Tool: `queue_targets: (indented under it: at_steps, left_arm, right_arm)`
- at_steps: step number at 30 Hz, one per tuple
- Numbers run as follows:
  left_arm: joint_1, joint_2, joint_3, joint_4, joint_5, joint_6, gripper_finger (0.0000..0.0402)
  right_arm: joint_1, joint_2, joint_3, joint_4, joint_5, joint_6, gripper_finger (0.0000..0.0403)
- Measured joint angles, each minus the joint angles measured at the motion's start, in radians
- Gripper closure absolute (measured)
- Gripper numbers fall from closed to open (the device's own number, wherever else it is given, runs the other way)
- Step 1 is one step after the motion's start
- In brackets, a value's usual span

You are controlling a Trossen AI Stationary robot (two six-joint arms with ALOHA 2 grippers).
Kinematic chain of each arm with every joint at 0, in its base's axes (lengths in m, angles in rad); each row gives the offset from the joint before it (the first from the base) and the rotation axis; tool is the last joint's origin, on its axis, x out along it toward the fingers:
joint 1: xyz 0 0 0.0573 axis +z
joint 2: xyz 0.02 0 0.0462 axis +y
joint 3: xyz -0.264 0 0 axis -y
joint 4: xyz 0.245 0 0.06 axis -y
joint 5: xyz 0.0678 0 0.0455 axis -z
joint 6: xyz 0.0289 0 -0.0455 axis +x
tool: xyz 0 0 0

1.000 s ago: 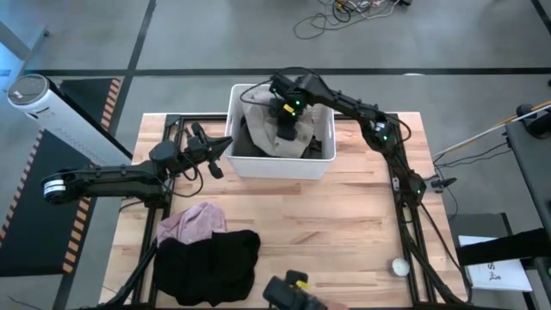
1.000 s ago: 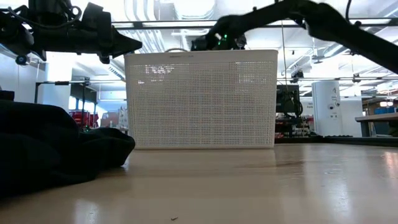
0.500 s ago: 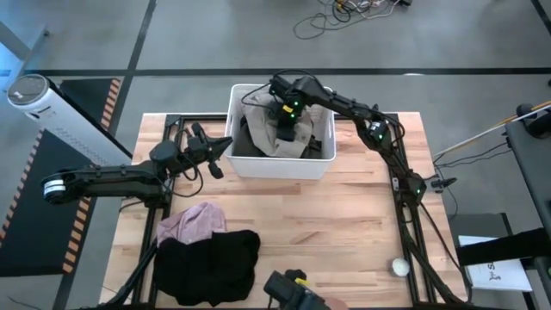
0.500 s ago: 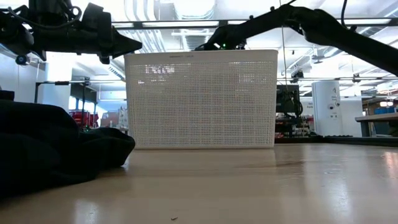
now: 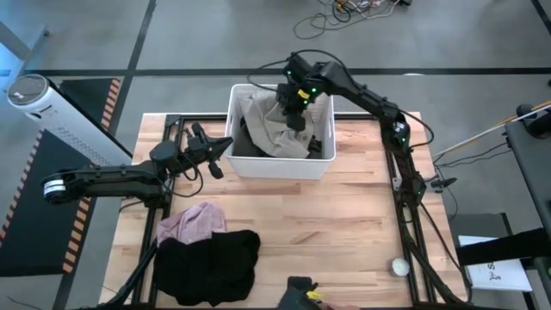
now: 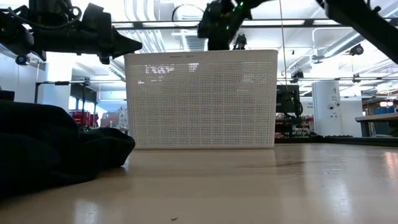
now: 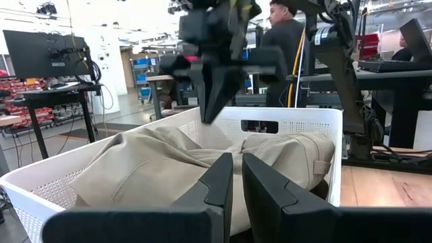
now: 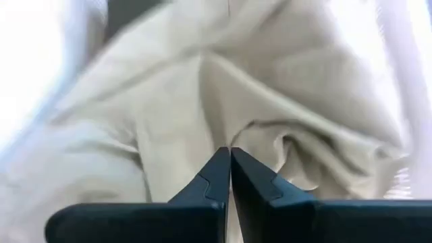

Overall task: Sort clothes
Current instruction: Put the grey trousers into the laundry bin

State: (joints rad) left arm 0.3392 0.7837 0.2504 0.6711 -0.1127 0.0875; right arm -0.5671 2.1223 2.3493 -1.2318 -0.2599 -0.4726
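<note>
A white lattice basket (image 5: 320, 159) stands at the table's far middle. A khaki garment (image 5: 269, 127) fills it over darker pieces (image 5: 244, 142). My right gripper (image 5: 293, 116) hangs above the basket, shut and holding nothing. My left gripper (image 5: 226, 146) hovers level at the basket's near left corner, shut and holding nothing; its fingers (image 7: 219, 179) point at the basket. A pale pink shirt (image 5: 194, 221) and a black garment (image 5: 211, 263) lie on the table's near left, the black one partly over the pink. My right gripper has no cloth between its two fingers. It comes from above, slanting down. The cloth lies in the basket below the fingertips.
A small white ball (image 5: 400, 267) lies at the table's near right. A dark device (image 5: 301, 293) sits at the near edge. Bare wood (image 5: 344, 224) stretches between the basket and the near edge. A person (image 7: 283, 34) stands in the room beyond the table.
My right gripper has risen out of the basket, rolling a little and staying shut. The khaki garment has stayed in the basket.
</note>
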Motion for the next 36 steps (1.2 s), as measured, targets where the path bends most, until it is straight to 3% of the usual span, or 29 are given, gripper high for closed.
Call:
queue_targets:
  at_steps: [6, 14, 27, 36]
  left_arm:
    - [0.0, 0.0, 0.0, 0.0, 0.0, 0.0, 0.0381]
    - [0.0, 0.0, 0.0, -0.009, 0.0, 0.0, 0.0381]
    - [0.0, 0.0, 0.0, -0.016, 0.0, -0.003, 0.0381]
    - [0.0, 0.0, 0.0, -0.015, 0.0, -0.003, 0.0381]
  right_arm:
    - [0.004, -0.023, 0.001, 0.062, -0.01, -0.001, 0.0403]
    - [0.009, 0.047, -0.048, 0.065, -0.064, -0.06, 0.0403]
    - [0.003, 0.101, -0.305, 0.218, -0.069, -0.092, 0.0403]
    - [0.014, 0.02, -0.272, 0.159, -0.039, -0.051, 0.0403]
